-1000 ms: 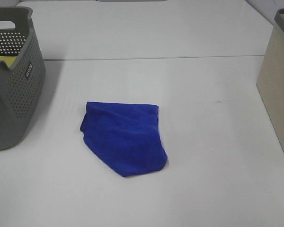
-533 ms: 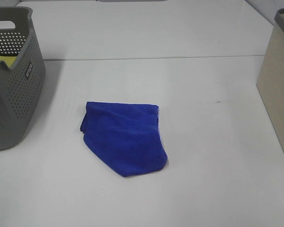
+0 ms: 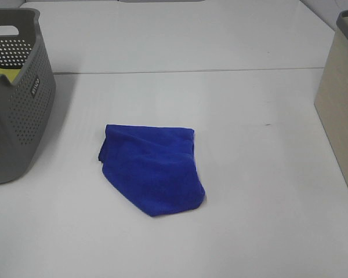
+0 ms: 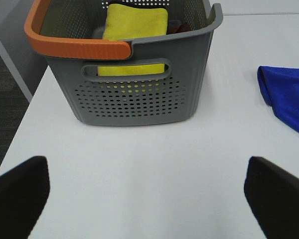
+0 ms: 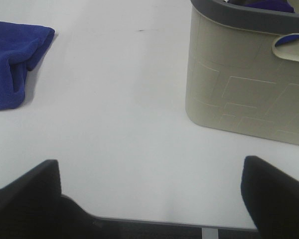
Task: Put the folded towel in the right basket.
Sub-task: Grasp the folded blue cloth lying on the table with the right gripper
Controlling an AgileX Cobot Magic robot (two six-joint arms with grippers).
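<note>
Blue towel (image 3: 152, 171); grey basket (image 3: 23, 119), illegible label (image 3: 35, 86)

The folded towel (image 3: 153, 171) is showing soft, napped blue cloth; the worktop (image 3: 249, 174) is appearing smooth and matt white; left basket (image 3: 23, 116) is showing perforated grey plastic, right basket (image 5: 249, 94) embossed beige plastic.

Light: bright, diffuse, overhead.
Shadows: we note soft ones beside grey basket (image 3: 23, 116), under towel (image 3: 151, 168).
Focus: table (image 3: 261, 191) sharp; dark blurred shapes nearest wrist cameras.
</note>
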